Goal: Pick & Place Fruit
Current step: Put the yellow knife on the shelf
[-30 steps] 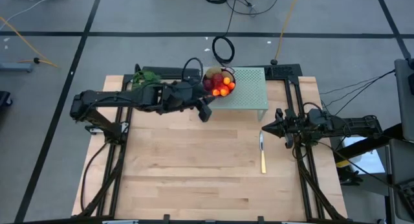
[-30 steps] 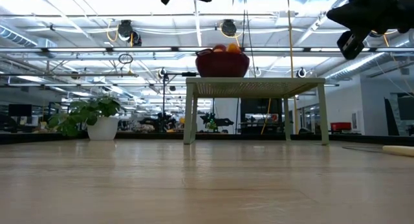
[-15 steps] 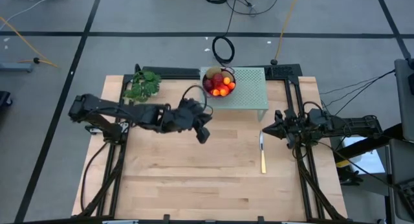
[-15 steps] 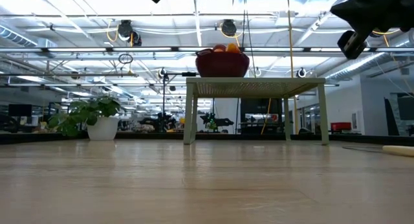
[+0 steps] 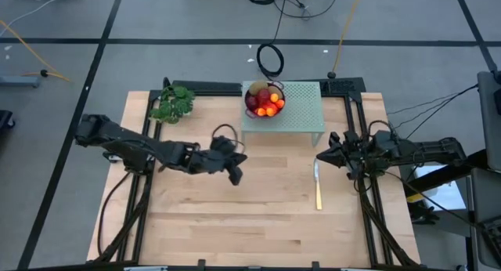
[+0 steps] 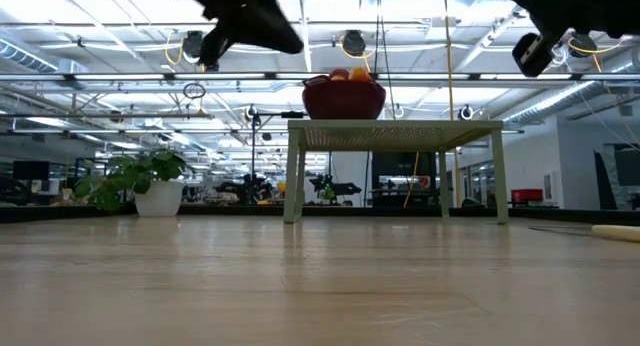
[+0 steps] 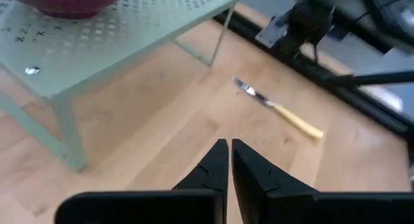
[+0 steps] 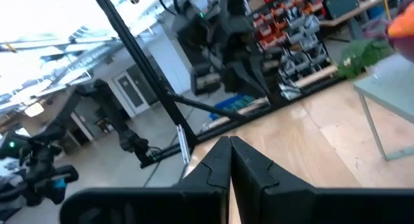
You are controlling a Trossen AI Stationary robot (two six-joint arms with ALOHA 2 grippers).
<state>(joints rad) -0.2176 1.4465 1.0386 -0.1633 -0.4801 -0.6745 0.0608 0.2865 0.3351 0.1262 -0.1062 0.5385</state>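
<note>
While the left arm is reaching across the left half of the bench, its left gripper is hanging above bare wood, well apart from the fruit. The left wrist view is showing its fingers standing together with only a hairline between them, and they are gripping nothing.

At the bench's far left corner a green leafy plant is sitting in a white pot.

Nearer the middle of the far edge, a pale green perforated stand is standing on four legs. A dark red bowl is resting on the left end of its top. The fruit is lying heaped inside that bowl: small orange-red pieces, darker red round ones and an olive-brown piece toward the far rim. No piece is lying on the stand's top or on the wood.

In front of the stand's right end, a yellow-handled knife is lying flat on the bench, blade pointing toward the far edge.

At the right edge, the right gripper is waiting just beside the knife's blade end, raised off the surface in the low view. Its fingers are pressing together and are holding nothing.
</note>
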